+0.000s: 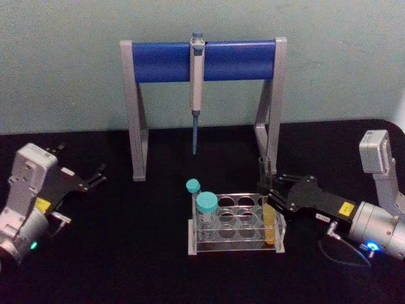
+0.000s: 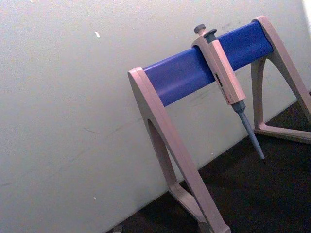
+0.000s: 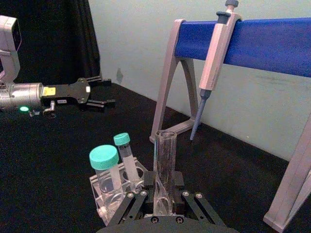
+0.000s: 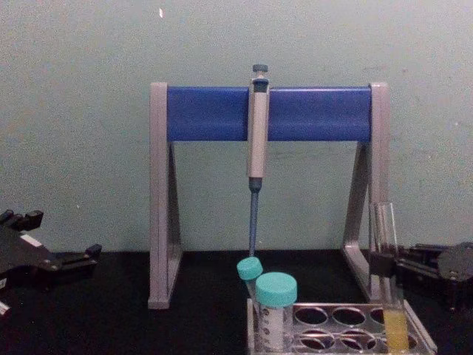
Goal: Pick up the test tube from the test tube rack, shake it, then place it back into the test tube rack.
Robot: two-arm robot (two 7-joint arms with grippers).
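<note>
Test tube (image 1: pixel 269 221) apparently at rack (image 1: pixel 235 244) edge

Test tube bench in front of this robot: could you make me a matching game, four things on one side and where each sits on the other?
Things:
1. test tube
2. pipette
3. left gripper
4. large teal-capped tube

Places:
A. hanging from the blue bar of the stand
B. rack's left end
C. rack's right end, between the right gripper's fingers
D. over bare table, far left

Pairs: 1-C, 2-A, 3-D, 4-B

lab bench, pipette (image 1: pixel 197 82) on stand (image 1: pixel 158 61), tube rack (image 1: pixel 235 231)
</note>
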